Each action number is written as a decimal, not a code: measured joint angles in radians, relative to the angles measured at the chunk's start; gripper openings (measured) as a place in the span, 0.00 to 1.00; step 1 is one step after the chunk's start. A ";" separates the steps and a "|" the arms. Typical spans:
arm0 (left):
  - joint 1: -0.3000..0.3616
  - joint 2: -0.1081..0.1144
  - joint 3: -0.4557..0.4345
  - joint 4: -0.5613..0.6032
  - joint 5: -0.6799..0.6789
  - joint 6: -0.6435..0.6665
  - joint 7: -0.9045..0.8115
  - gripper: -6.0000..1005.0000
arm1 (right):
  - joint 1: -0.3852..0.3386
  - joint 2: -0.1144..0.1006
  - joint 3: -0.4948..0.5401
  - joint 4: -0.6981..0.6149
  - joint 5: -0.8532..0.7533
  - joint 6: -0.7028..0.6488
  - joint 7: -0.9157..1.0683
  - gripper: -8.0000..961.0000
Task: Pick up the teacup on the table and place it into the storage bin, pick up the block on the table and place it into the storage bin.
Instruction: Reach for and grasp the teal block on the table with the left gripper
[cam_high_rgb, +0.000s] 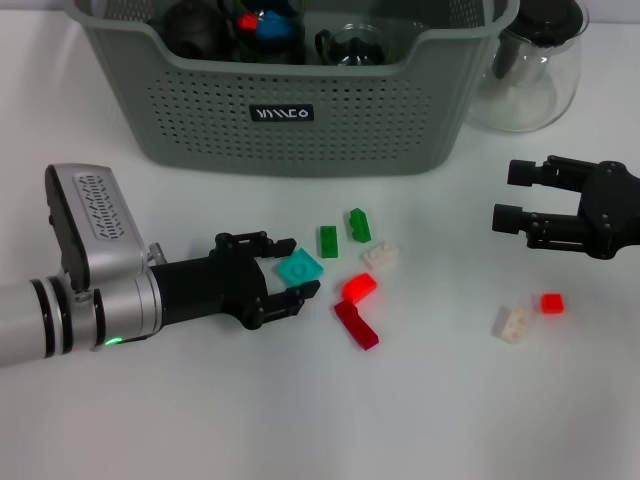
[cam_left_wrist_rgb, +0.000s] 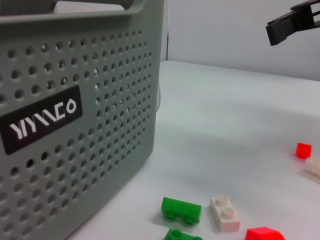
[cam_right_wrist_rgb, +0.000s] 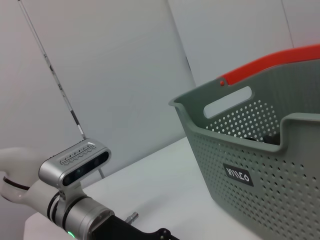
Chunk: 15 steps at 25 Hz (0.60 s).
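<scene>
A teal block (cam_high_rgb: 299, 268) lies on the white table between the fingers of my left gripper (cam_high_rgb: 297, 268), which is open and straddles it. The grey-green storage bin (cam_high_rgb: 290, 150) stands at the back centre and fills the near side of the left wrist view (cam_left_wrist_rgb: 75, 150); it also shows in the right wrist view (cam_right_wrist_rgb: 260, 150). Inside it a clear glass teacup (cam_high_rgb: 350, 45) rests among dark objects. My right gripper (cam_high_rgb: 505, 195) hovers open over the right side of the table, holding nothing, and appears far off in the left wrist view (cam_left_wrist_rgb: 292, 22).
Loose blocks lie right of the left gripper: two green (cam_high_rgb: 328, 240) (cam_high_rgb: 359, 224), a white one (cam_high_rgb: 380, 256), a bright red one (cam_high_rgb: 358, 288) and a dark red one (cam_high_rgb: 356, 324). Farther right are a white block (cam_high_rgb: 512, 323) and a small red block (cam_high_rgb: 551, 303). A glass pitcher (cam_high_rgb: 530, 70) stands back right.
</scene>
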 joint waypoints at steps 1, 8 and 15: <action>0.000 0.000 -0.002 -0.001 -0.001 -0.003 0.004 0.53 | 0.000 0.000 0.000 0.001 0.000 0.000 0.000 0.87; -0.005 -0.002 -0.002 -0.002 -0.002 -0.044 0.005 0.52 | 0.004 0.000 0.000 0.004 0.000 0.002 -0.004 0.87; 0.000 0.000 -0.003 -0.002 -0.026 -0.041 0.005 0.52 | 0.004 0.000 0.004 0.005 0.000 0.003 -0.006 0.87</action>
